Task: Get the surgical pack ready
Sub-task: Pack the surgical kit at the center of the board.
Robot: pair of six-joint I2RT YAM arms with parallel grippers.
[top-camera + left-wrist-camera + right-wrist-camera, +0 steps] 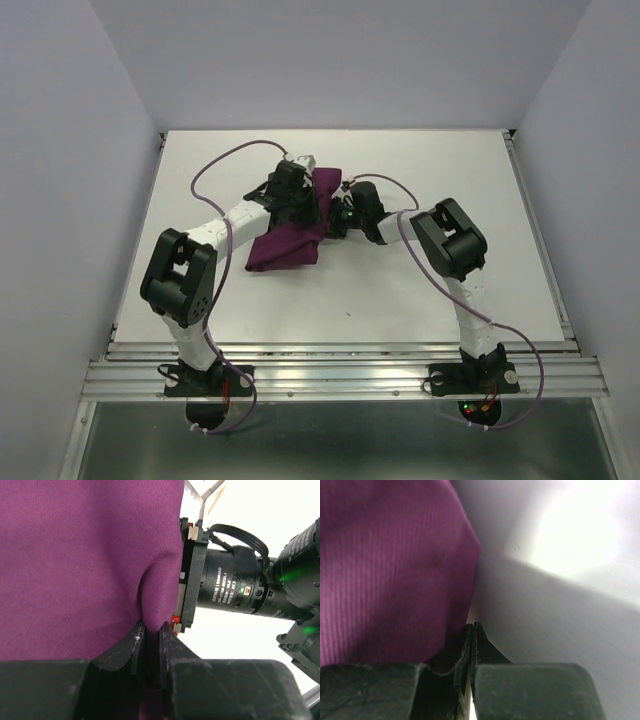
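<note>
Pinching purple cloth [75,565], left end effector [149,636], grip hidden overhead, clear wrist-side

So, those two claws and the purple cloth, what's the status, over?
Left gripper pinching a fold of cloth. Right gripper shut at the cloth's edge, hold unclear. Right arm crowds the left; nothing else blocking.

Left end effector [151,628], right end effector [473,626]: both pinched closed, close together.

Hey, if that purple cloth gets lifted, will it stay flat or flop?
Probably flops: the purple cloth puckers into a crease where the left hand pinches it. It looks thin, so likely light. Its ribbed weave looks grippy, not slippery.
</note>
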